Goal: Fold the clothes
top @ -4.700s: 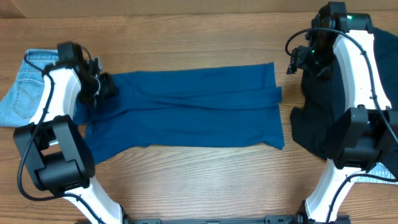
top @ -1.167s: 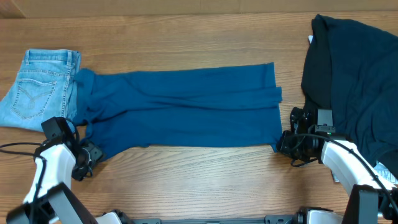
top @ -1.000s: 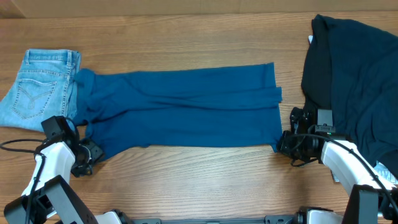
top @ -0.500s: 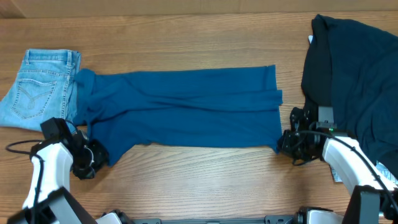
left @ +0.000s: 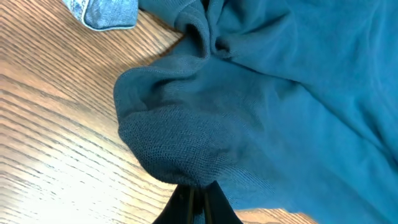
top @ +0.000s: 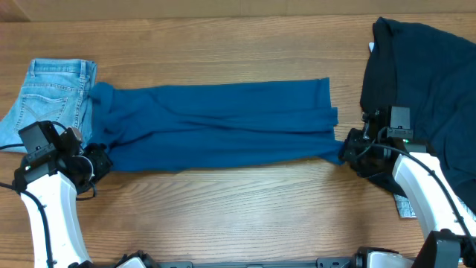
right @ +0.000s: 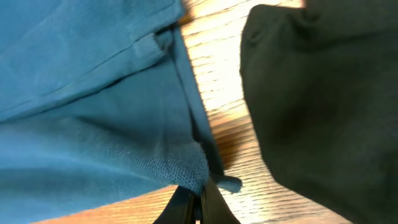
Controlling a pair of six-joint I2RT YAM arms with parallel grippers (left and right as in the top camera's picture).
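The left tool (left: 194, 198) is clenched on the near left corner of the mid-blue top (top: 223, 123), and the right tool (right: 198, 194) on its near right corner. The top lies stretched across the tabletop (top: 238, 216), its left end touching the denim jeans (top: 48, 93) and its right end just beside the dark navy garment (top: 435, 82).

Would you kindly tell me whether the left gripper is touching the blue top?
Touching. The left wrist view shows the left gripper pinched shut on a bunched fold of the blue top.
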